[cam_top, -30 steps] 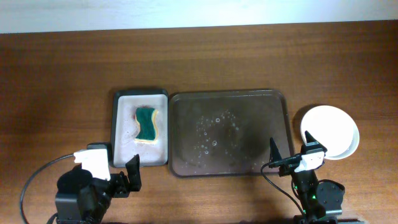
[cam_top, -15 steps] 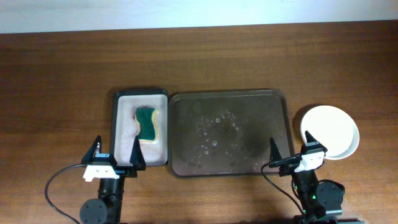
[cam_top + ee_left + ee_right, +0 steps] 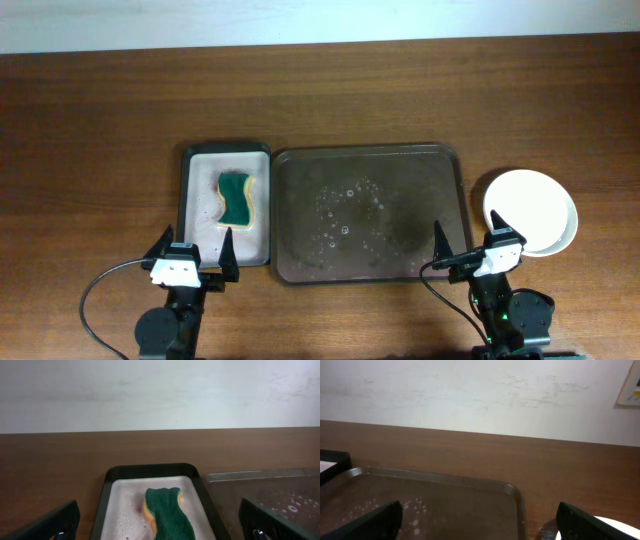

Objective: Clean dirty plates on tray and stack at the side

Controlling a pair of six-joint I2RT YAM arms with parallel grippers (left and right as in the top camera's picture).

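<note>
The dark brown tray [image 3: 455,200] lies mid-table with only soap bubbles on it; it shows in the right wrist view [image 3: 510,491] and at the right of the left wrist view [image 3: 235,476]. A white plate sits on the table right of the tray, showing no smear; a sliver of it shows in the right wrist view [image 3: 620,527]. My left gripper [image 3: 192,252] is open and empty at the near end of the small tray. My right gripper [image 3: 466,240] is open and empty at the brown tray's near right corner.
A small black-rimmed tray [image 3: 190,200] with a pale soapy inside holds a green and yellow sponge [image 3: 237,198], also in the left wrist view [image 3: 167,515]. A white wall runs behind the table.
My left arm has come down from higher up at the left front edge and now points forward at the small tray's near end, open. The right arm has not moved.
</note>
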